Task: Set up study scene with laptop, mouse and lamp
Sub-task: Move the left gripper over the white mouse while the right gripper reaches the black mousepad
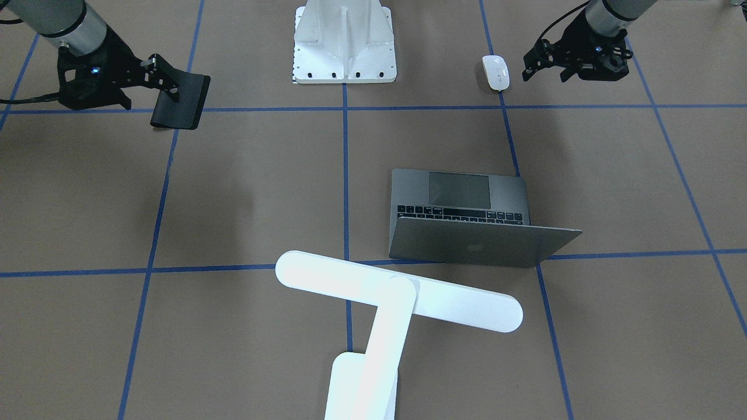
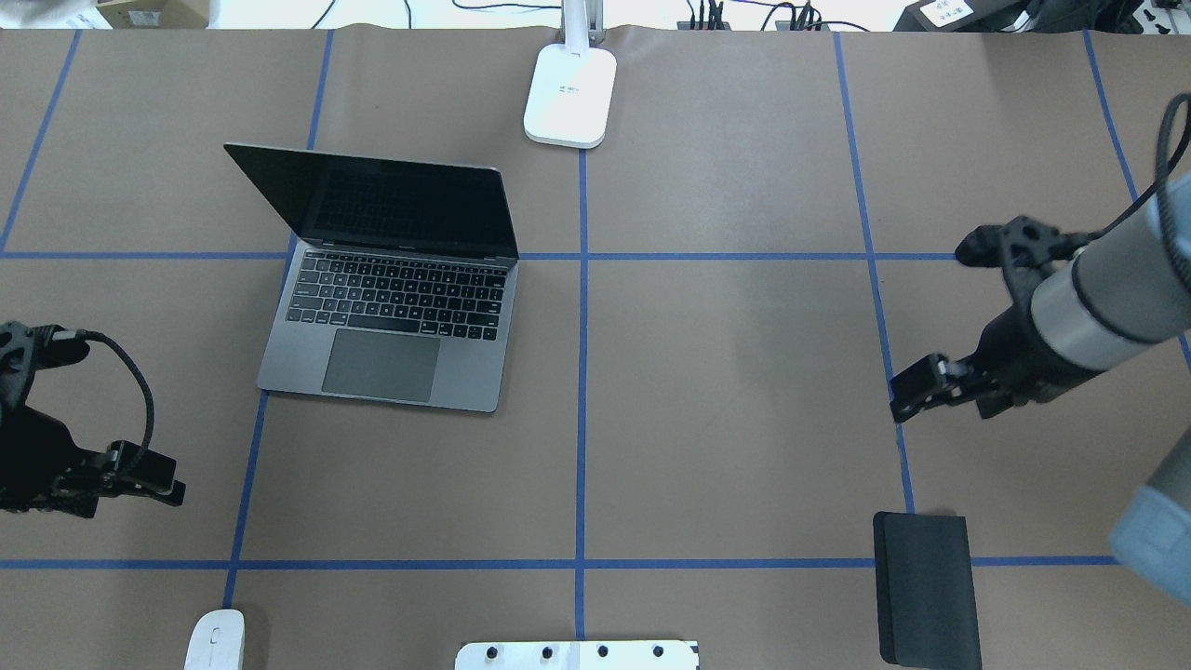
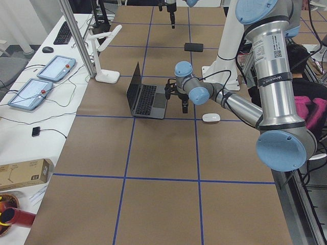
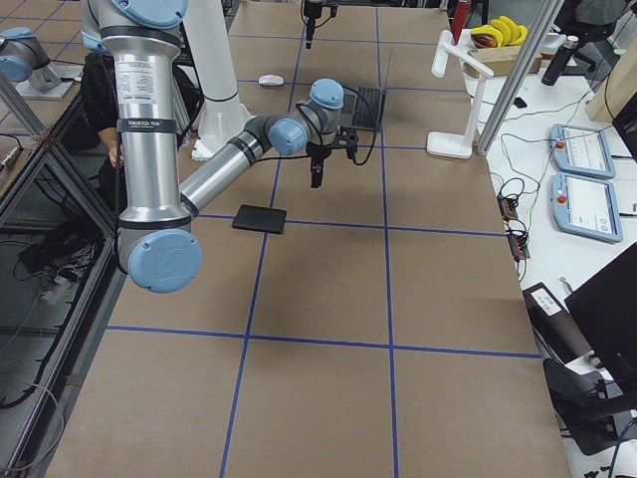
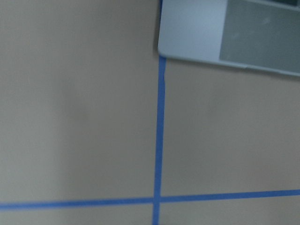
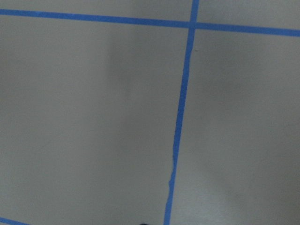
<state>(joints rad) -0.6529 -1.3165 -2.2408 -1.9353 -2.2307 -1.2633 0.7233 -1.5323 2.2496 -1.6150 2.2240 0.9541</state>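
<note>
a study scene laid out on the grid: we see the laptop (image 2: 391,307) lying open on the left half of the table (image 2: 744,419), its dark screen raised on the far side and facing the robot, its keyboard and trackpad toward the near edge. the mouse (image 2: 215,639) sits flat at the near edge on the left, well apart from the laptop and to the left of the white bolted pedestal (image 2: 577,654). the lamp (image 2: 569,93) stands at the far edge in the middle, its long bar head held above the flat base.

the left gripper (image 2: 172,489) hangs over bare table at the near left, between mouse and laptop. it holds nothing, and its jaws stand wide open. the right gripper (image 2: 903,395) hangs over the right half, also with nothing in its hold, and its jaws are just as wide open. it is apart from the black mat (image 2: 926,586), which lies flat at the near right.

the left wrist view catches the laptop's near corner beside a crossing of blue tape lines (image 5: 159,140).
</note>
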